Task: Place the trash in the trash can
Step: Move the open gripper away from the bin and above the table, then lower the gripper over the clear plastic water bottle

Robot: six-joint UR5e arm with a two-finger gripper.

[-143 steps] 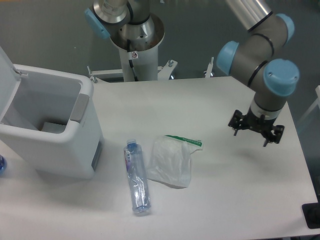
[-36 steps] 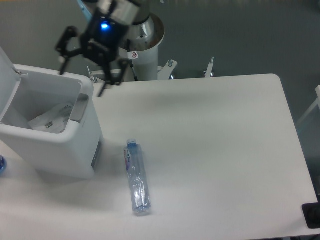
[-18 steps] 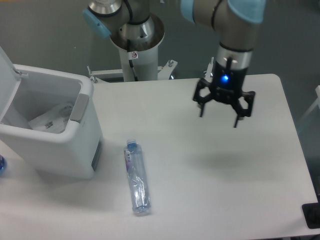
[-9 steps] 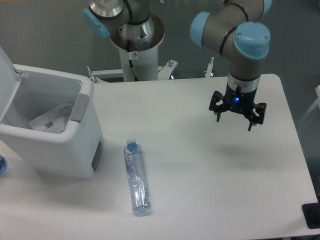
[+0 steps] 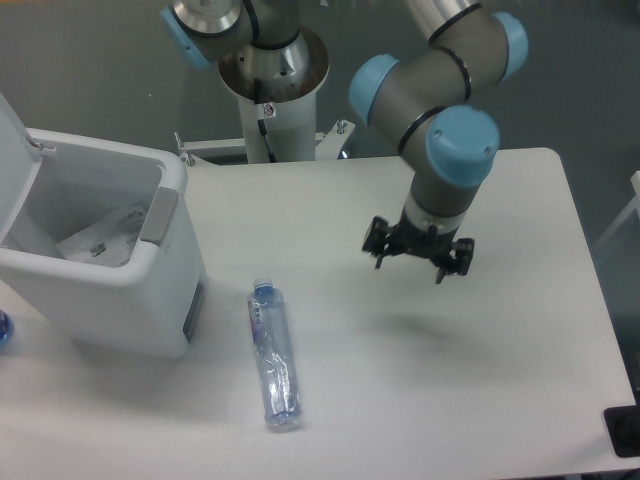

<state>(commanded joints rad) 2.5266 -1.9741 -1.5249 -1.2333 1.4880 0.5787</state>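
Lying inside the bin [image 5: 100,262], the bag [image 5: 98,236] is half hidden by the wall; bin lid cut off at left edge; bottle [image 5: 273,356] flat on the counter [image 5: 520,380], cap toward the bin, just beside it; arm bent over mid-counter, hand [image 5: 417,257] pointing down, fingers spread, empty, well right of the bottle.

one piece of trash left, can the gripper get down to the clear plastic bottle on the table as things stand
Probably yes. The slim clear plastic bottle with the blue cap lies flat on the white table with nothing over or against it; the white bin stands apart to its left. The open gripper hovers to its right, holding nothing.
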